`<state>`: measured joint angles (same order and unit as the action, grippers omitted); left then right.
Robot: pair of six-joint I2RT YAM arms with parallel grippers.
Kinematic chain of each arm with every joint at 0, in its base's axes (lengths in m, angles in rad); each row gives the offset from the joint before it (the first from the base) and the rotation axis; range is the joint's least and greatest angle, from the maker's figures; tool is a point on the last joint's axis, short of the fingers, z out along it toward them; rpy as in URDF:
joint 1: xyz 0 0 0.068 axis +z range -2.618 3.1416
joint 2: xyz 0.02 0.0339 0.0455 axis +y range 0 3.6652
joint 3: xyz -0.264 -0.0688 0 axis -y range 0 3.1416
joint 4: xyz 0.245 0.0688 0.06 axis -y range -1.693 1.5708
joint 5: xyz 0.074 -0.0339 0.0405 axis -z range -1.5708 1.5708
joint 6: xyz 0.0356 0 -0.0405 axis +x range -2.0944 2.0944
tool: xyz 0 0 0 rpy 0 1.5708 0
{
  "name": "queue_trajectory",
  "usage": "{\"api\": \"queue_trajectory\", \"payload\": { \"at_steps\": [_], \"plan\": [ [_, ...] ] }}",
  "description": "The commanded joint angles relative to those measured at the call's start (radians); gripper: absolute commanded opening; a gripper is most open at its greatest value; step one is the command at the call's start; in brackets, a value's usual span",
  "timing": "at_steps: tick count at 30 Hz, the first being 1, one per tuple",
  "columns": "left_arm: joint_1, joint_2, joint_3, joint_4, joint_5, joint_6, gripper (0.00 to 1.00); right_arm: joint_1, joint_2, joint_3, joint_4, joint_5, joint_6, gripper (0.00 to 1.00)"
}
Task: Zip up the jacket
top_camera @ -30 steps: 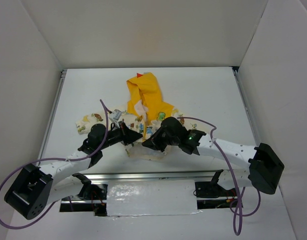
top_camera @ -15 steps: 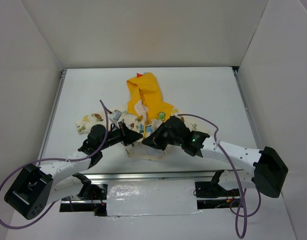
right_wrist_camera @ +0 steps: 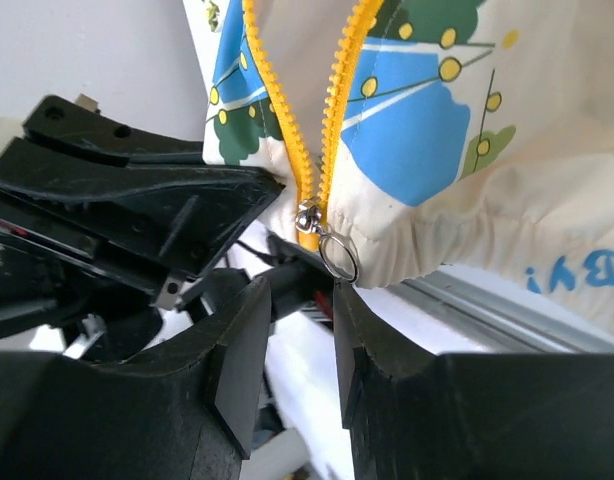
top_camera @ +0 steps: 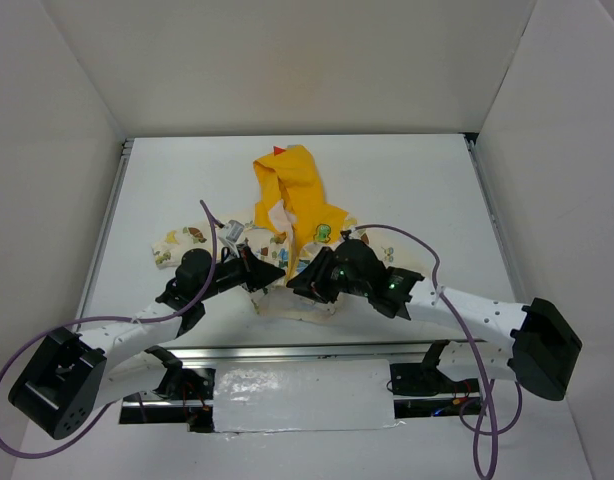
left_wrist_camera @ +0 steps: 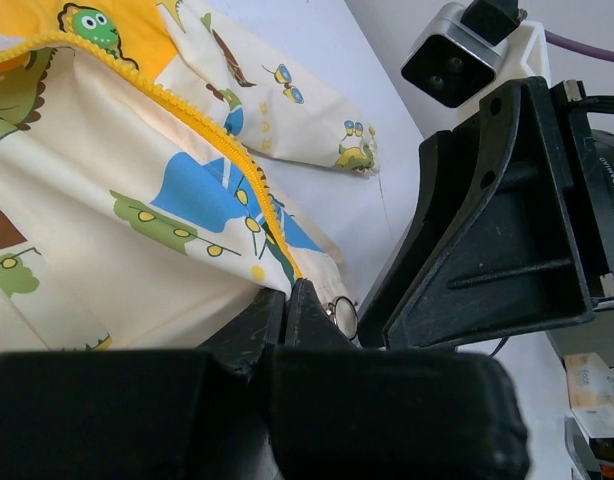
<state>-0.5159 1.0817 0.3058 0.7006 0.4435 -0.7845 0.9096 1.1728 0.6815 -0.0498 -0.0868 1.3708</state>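
The jacket (top_camera: 287, 215) lies flat on the counter (top_camera: 417, 190) at mid-width. Its long axis runs near to far, with the yellow hood (top_camera: 292, 180) pointing away from the arm bases and the hem toward them. The left hand (left_wrist_camera: 287, 297) is pressed together on the hem just beside the bottom of the yellow zip (right_wrist_camera: 327, 110), while the right hand (right_wrist_camera: 299, 295) stands slightly parted, the slider (right_wrist_camera: 307, 215) and its pull ring (right_wrist_camera: 339, 257) just beyond its fingertips, not pinched.

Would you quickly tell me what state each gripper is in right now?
Left gripper: closed on the jacket at its bottom hem, beside the zip.
Right gripper: open, holding nothing, with the zip pull just beyond its fingertips.
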Motion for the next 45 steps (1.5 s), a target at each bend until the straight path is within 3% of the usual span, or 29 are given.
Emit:
{"api": "queue_trajectory", "payload": {
  "at_steps": [1,4,6,12,22,33,45],
  "plan": [
    [-0.004,-0.013,0.012,0.068,0.020,0.027,0.00,-0.005,-0.033,-0.013,0.074,0.027,-0.134,0.39],
    [-0.004,-0.008,0.015,0.069,0.027,0.025,0.00,-0.006,-0.062,-0.055,0.128,0.022,-0.205,0.40],
    [-0.004,-0.009,0.015,0.066,0.031,0.027,0.00,-0.006,-0.088,-0.079,0.171,0.034,-0.240,0.47],
    [-0.004,-0.014,0.009,0.060,0.024,0.030,0.00,-0.005,-0.122,-0.077,0.102,0.076,-0.306,0.53],
    [-0.004,-0.017,0.012,0.065,0.035,0.027,0.00,-0.018,-0.075,-0.054,0.129,0.105,-0.418,0.50],
    [-0.006,-0.026,0.007,0.053,0.029,0.033,0.00,-0.020,-0.041,-0.034,0.205,0.036,-0.421,0.45],
    [-0.006,-0.019,0.007,0.057,0.027,0.033,0.00,-0.018,-0.059,-0.022,0.142,0.039,-0.408,0.42]
  ]
}}
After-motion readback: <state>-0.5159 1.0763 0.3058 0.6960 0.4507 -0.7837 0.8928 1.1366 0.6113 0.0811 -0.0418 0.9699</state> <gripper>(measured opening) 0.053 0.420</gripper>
